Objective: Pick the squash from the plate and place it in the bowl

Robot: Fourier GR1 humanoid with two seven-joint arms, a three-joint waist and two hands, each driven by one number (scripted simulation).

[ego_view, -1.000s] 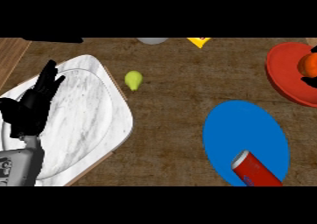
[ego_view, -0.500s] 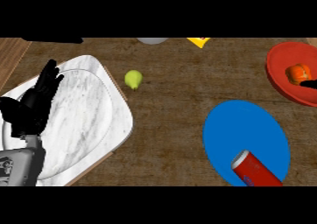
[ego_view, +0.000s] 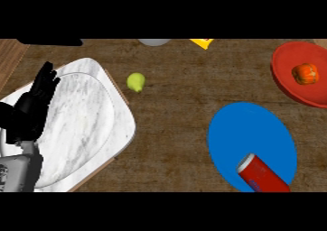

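Observation:
An orange squash [ego_view: 305, 73] lies inside the red bowl [ego_view: 291, 58] at the upper right of the head view. A blue plate [ego_view: 246, 131] sits lower right, with a red can [ego_view: 262, 174] lying on its near part. My left hand [ego_view: 27, 110] rests open at the left, fingers pointing up, above a marble board [ego_view: 93, 117]. My right hand shows nowhere in the view.
A small yellow-green fruit [ego_view: 135, 82] lies on the wooden counter right of the board. A grey round object [ego_view: 153, 42] and a yellow wedge [ego_view: 202, 43] sit at the far edge. A dark shape [ego_view: 49, 41] lies top left.
One second ago my right hand was over the red bowl, partly hiding the squash. It has drawn away past the right edge and the squash now lies uncovered in the bowl. Left hand unchanged.

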